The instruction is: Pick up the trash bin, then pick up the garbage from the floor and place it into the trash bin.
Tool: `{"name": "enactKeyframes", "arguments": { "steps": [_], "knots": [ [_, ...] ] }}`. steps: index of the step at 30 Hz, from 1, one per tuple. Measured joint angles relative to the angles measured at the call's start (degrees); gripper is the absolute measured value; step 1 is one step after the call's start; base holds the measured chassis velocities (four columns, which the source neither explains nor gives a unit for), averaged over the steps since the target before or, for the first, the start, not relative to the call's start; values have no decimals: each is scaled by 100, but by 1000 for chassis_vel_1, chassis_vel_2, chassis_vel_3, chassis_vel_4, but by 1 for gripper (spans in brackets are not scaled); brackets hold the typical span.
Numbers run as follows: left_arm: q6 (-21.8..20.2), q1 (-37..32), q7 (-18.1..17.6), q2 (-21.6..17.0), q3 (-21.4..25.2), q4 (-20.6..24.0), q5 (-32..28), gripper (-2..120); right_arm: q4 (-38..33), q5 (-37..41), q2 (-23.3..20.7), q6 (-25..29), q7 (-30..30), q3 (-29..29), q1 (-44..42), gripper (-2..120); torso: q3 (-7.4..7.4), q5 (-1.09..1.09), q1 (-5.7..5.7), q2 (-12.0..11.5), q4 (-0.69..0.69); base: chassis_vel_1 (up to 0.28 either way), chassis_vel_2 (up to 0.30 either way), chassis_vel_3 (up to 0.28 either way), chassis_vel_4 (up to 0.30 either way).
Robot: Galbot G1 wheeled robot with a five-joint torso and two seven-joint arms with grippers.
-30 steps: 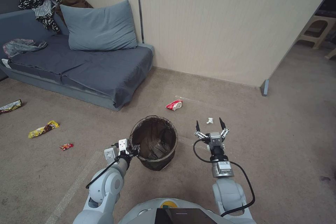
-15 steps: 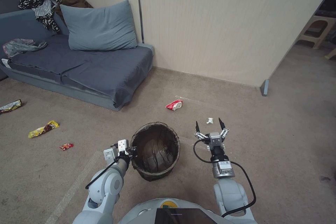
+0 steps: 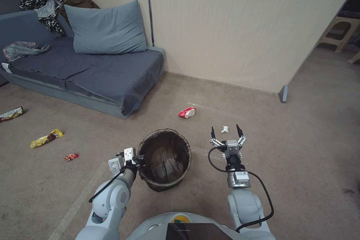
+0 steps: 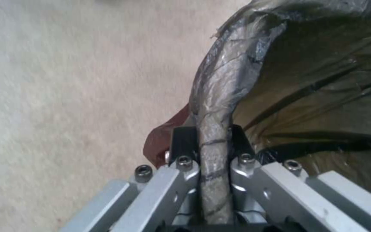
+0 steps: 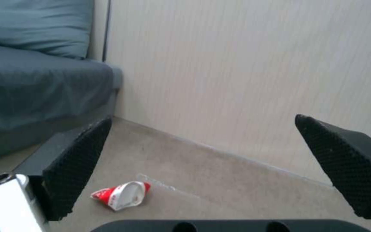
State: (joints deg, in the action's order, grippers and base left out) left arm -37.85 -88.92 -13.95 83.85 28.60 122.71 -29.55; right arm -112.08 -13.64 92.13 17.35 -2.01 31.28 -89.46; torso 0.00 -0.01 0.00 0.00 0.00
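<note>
My left gripper [image 3: 139,160] clamps the trash bin [image 3: 165,159] rim; my right gripper [image 3: 226,133], wide open and empty, has the crushed paper cup [image 3: 186,112] at eleven o'clock.

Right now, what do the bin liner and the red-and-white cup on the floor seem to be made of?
Liner: thin dark plastic film, glossy and creased, bunched over the bin rim where the left tool pinches it. Cup: probably coated paper, crushed flat with a printed red-and-white skin; thin plastic can't be ruled out.
</note>
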Motion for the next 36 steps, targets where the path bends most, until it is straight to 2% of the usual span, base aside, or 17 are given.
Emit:
{"name": "enactKeyframes", "arguments": {
  "steps": [5, 7, 10, 15, 25, 36],
  "knots": [
    [84, -94, 126, -43, 6, 402, 285, 2, 18, 8, 0, 79, 18, 3, 2, 100, 0, 0, 0, 0, -1, 0, 0, 0, 0],
    [123, -195, 158, -51, -18, 744, 405, 2, 55, 21, 0, 132, 32, 3, 1, 100, 0, 1, 0, 0, 0, 0, 0, 0, 0],
    [159, -271, 223, -41, -79, 992, 540, 2, 78, 21, 0, 155, 41, 3, 14, 100, 0, 0, 0, 0, -1, 0, 0, 0, 0],
    [191, -348, 319, -40, -110, 1233, 685, 2, 80, 19, 0, 162, 41, 1, 32, 100, 0, 1, 0, 0, 0, 0, 0, 0, 0],
    [288, -399, 767, -44, -221, 1224, 888, 2, 47, 178, 0, 120, 103, 26, -37, 100, 0, 0, 0, 0, -1, 0, 0, 0, 0],
    [299, -401, 750, -46, -236, 1210, 959, 2, 66, 231, 0, 145, 104, 28, -18, 100, -1, 0, 0, 0, -1, -15, 11, 8, -18]
  ]
}}
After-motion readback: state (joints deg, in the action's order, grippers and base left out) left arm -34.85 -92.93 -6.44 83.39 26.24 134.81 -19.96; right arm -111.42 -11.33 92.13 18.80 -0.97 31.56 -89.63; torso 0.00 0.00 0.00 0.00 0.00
